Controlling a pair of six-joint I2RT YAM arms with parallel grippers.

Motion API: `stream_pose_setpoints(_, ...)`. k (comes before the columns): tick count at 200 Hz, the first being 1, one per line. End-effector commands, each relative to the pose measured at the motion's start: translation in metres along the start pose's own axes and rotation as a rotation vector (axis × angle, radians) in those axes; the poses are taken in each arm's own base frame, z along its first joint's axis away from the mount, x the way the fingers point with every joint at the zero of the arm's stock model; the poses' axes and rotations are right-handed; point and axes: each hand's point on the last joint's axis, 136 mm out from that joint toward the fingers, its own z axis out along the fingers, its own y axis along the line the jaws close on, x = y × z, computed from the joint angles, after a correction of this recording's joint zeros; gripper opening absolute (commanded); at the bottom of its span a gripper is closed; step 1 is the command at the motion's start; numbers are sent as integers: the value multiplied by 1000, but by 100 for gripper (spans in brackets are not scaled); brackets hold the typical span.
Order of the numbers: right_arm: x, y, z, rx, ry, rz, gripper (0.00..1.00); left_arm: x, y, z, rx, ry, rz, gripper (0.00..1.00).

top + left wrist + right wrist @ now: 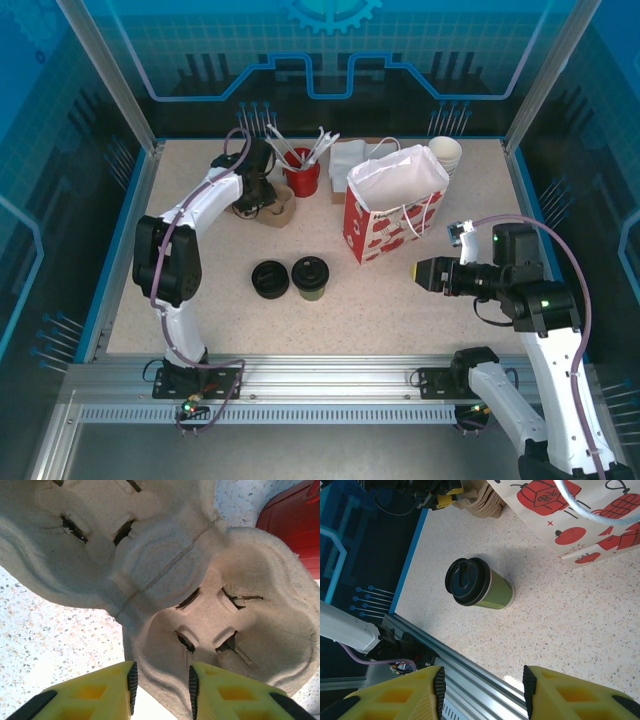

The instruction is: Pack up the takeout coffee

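The takeout coffee, a small olive-green cup with a black lid, stands upright at the middle front of the table. My right gripper hovers to its right, open and empty, with its jaws pointing toward the cup from well short of it. At the back left, my left gripper hovers over a lobe of a brown pulp cup carrier. Both pads are still clear of the carrier's rim. The carrier rests on the table.
A low stack of black lids sits just left of the coffee. A white gift bag with red prints stands open behind it. A red cup of utensils, napkins and stacked white cups line the back.
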Motion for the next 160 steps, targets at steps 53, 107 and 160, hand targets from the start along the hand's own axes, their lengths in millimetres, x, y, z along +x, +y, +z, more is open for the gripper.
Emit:
stream_pose_setpoints(53,2,1,-1,-16,-5,13,47,-1,11,1,-58,0,25,38)
stream_pose_setpoints(107,2,5,2,-58,0,30,47,2,13,9,-61,10,21,37)
stream_pose_setpoints(160,-2,7,1,-61,-3,29,47,4,15,17,-68,27,12,36)
